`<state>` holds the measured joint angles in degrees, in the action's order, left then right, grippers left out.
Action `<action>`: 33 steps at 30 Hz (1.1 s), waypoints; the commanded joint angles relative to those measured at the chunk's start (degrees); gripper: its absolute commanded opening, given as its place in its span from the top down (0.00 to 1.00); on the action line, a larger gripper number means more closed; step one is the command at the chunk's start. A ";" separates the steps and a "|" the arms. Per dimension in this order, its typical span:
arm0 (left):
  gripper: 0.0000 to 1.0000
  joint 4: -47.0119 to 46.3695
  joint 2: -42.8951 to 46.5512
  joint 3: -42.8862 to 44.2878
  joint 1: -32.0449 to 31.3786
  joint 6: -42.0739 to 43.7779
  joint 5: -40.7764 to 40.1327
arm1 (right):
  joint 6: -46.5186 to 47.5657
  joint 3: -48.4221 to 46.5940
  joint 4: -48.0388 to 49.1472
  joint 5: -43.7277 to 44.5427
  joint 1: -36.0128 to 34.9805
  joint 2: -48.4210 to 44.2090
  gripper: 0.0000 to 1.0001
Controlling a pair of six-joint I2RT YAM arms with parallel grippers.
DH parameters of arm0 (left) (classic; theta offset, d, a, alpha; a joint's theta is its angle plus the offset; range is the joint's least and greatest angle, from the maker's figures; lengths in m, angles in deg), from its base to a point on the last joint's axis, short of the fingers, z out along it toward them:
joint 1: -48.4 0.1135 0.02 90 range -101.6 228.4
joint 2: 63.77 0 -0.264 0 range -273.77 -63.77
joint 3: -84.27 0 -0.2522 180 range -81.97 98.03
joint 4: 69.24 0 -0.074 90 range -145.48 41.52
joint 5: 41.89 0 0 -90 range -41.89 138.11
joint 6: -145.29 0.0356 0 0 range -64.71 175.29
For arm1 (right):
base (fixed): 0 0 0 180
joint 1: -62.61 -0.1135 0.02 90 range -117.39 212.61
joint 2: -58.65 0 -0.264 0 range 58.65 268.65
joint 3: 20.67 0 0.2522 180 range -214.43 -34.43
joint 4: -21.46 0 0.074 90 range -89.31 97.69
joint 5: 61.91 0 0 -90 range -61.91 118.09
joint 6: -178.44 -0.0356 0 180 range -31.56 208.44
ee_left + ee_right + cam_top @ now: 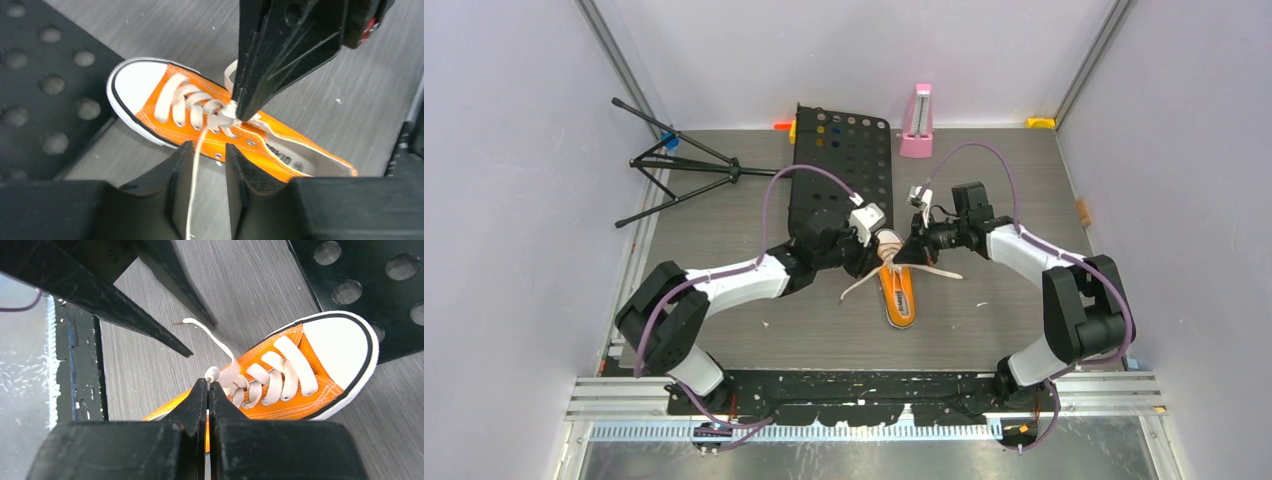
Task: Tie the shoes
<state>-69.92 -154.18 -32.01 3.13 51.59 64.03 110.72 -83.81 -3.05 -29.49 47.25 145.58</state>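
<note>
1. Grey wood-grain table (994,330) sits between pale walls, with a black perforated board (849,150), a spread-legged tripod (679,165) and a pink metronome (916,122) at its far side.
2. The orange sneaker (900,300) sits on its sole mid-table, its white toe cap close to the board's near edge.
3. The right gripper (208,387) is clenched on the white laces (172,97), pinching a bunched bit above the tongue at its tips.
4. The left gripper (209,150) hovers beside the shoe with its jaws parted. One thin lace strand runs loose through the gap.
5. Loose lace ends trail onto the table on both sides of the shoe.
</note>
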 commanded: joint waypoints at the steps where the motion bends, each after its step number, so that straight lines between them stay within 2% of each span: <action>1: 0.81 -0.24 4.11 -1.63 -1.30 -6.57 -2.12 | -7.08 -0.47 5.42 -2.79 0.24 1.17 1.00; 3: 0.95 -0.24 3.47 -1.17 -2.29 -7.88 -1.99 | -8.84 0.17 7.47 -2.65 0.24 1.34 1.00; 5: 1.00 -0.75 2.10 -0.48 -2.84 -9.38 -1.20 | -14.13 0.15 10.26 -2.75 0.51 1.99 1.00; 7: 1.00 -2.70 0.73 -0.21 -2.89 -11.13 -0.14 | -18.06 -0.76 10.39 -3.39 0.96 3.28 1.00; 11: 1.00 -6.20 -1.03 -0.46 -2.89 -12.54 -0.80 | -19.87 -0.92 10.39 -3.60 1.28 4.61 1.00; 18: 0.97 -6.57 -3.92 0.41 -2.89 -12.51 -4.08 | -20.77 -1.04 10.39 -4.33 1.55 5.02 1.00; 23: 0.91 -11.75 -6.39 0.07 -2.89 -12.47 -3.58 | -21.10 -2.08 9.71 -5.10 1.73 6.18 1.00; 30: 0.92 -15.08 -8.47 0.89 -2.89 -12.55 -3.25 | -21.94 -2.73 9.25 -5.70 1.95 7.06 1.00; 33: 0.96 -14.39 -7.94 1.02 -2.89 -12.62 -3.17 | -22.18 -3.06 8.87 -5.61 2.14 7.47 1.00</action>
<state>-79.47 -162.45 -33.35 0.18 39.09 61.17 89.50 -84.34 5.26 -33.34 48.98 152.73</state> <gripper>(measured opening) 0.059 0.028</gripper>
